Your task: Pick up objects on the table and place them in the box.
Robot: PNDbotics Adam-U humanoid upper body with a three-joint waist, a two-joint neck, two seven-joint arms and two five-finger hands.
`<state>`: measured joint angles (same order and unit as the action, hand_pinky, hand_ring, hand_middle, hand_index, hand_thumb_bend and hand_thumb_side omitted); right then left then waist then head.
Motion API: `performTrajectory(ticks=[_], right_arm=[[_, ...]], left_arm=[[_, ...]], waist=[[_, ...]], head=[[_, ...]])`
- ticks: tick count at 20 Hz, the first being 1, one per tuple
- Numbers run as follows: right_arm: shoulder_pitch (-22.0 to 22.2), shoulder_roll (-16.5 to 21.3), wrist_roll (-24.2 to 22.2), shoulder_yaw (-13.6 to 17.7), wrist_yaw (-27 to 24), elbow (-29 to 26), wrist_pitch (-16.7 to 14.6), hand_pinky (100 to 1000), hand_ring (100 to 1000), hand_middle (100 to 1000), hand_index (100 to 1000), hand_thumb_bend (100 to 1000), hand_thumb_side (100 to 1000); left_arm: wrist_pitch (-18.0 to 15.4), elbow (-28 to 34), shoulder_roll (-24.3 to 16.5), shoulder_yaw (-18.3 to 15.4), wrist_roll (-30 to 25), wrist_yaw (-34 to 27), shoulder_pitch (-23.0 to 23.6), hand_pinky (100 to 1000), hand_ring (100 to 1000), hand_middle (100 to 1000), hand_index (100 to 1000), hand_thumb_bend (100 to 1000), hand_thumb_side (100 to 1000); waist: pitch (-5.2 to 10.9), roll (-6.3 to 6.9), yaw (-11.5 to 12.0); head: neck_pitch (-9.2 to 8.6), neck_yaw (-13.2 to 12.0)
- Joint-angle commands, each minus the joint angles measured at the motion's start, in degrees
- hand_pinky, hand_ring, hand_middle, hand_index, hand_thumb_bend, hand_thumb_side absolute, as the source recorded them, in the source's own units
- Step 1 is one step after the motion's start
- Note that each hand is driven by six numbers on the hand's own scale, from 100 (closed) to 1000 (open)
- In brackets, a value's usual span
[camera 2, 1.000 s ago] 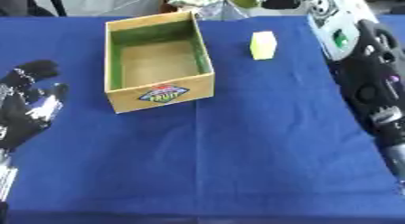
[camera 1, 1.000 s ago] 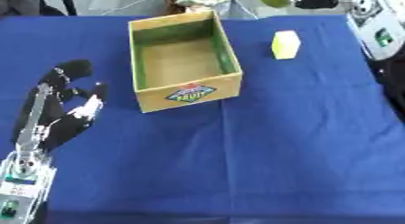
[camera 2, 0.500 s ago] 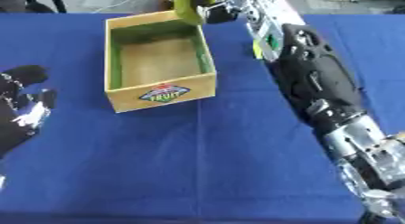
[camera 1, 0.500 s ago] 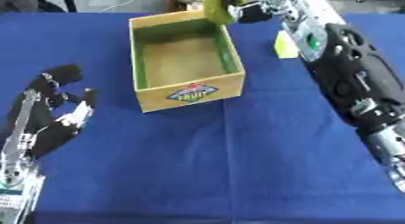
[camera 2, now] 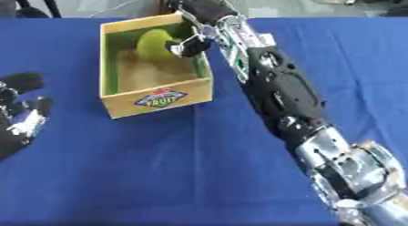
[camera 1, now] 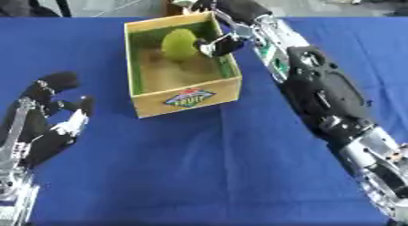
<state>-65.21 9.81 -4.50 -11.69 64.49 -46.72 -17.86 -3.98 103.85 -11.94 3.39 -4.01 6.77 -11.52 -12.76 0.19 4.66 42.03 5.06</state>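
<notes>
Right robot hand [camera 1: 226,25] is now reaching over the far end of the box [camera 1: 185,100], having swung in from the table's far right edge; a yellow-green fruit [camera 1: 179,42] is sitting inside the box just left of its curled fingers, apparently already released. Delivery is judged complete. The fruit is looking smooth and rounded. Left robot hand [camera 1: 44,125] is resting open, well apart.

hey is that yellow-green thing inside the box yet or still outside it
Inside. The yellow-green object sits within the box walls near the far end, with the right hand reaching over the rim beside it.
</notes>
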Motion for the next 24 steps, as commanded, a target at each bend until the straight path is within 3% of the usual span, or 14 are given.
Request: performTrajectory(ticks=[1,7,11,12,14,15,16,24], right_arm=[[-1.34,3.02,-1.83,-0.15,-1.83,-2.63,-0.59,766,773,738,883,395,380],[-0.46,9.62,-8.11,0.66,-9.66,-4.27,0.38,781,804,783,926,396,397],[-0.32,10.70,-10.21,0.88,-11.92,-4.96,1.23,783,806,787,927,396,397],[0.11,11.19,-10.62,1.30,-11.97,-4.63,1.60,817,865,888,969,416,404],[1.12,13.28,-12.04,3.45,-12.82,-2.54,3.00,818,873,897,970,420,397],[1.13,13.96,-12.74,4.67,-13.54,-1.29,3.65,817,874,896,969,381,348],[1.09,14.36,-13.27,5.60,-14.17,-0.27,4.04,817,874,896,969,419,392],[1.56,14.98,-13.17,8.59,-15.27,4.18,5.73,809,869,879,965,418,388]], left_arm=[[-0.04,0.79,-0.47,-0.54,0.21,0.11,-0.13,528,809,753,808,345,322],[0.05,0.63,-0.78,-1.11,0.78,0.39,0.69,528,810,754,808,344,323],[0.03,0.59,-0.80,-1.12,0.80,0.43,0.77,528,810,754,808,344,323],[0.05,0.57,-0.83,-1.28,0.91,0.46,0.86,529,810,754,809,344,324],[0.07,0.53,-0.80,-1.36,1.00,0.51,0.97,529,810,754,809,344,324],[0.06,0.53,-0.76,-1.28,0.95,0.49,0.91,529,810,754,809,344,324],[0.05,0.52,-0.72,-1.23,0.91,0.46,0.86,529,810,754,809,343,324],[0.03,0.44,-0.47,-0.90,0.54,0.27,0.58,530,811,755,810,342,325]], waist=[[0.90,0.27,-0.62],[1.06,0.30,-2.63],[1.08,0.31,-2.84],[1.00,0.39,-3.25],[0.97,0.60,-3.56],[0.93,0.65,-3.44],[0.90,0.69,-3.35],[0.60,0.91,-2.70]], head=[[-0.65,-0.43],[-0.75,-1.29],[-0.79,-1.34],[-1.10,-1.72],[-1.54,-1.87],[-1.75,-1.79],[-1.94,-1.74],[-3.97,-1.85]])
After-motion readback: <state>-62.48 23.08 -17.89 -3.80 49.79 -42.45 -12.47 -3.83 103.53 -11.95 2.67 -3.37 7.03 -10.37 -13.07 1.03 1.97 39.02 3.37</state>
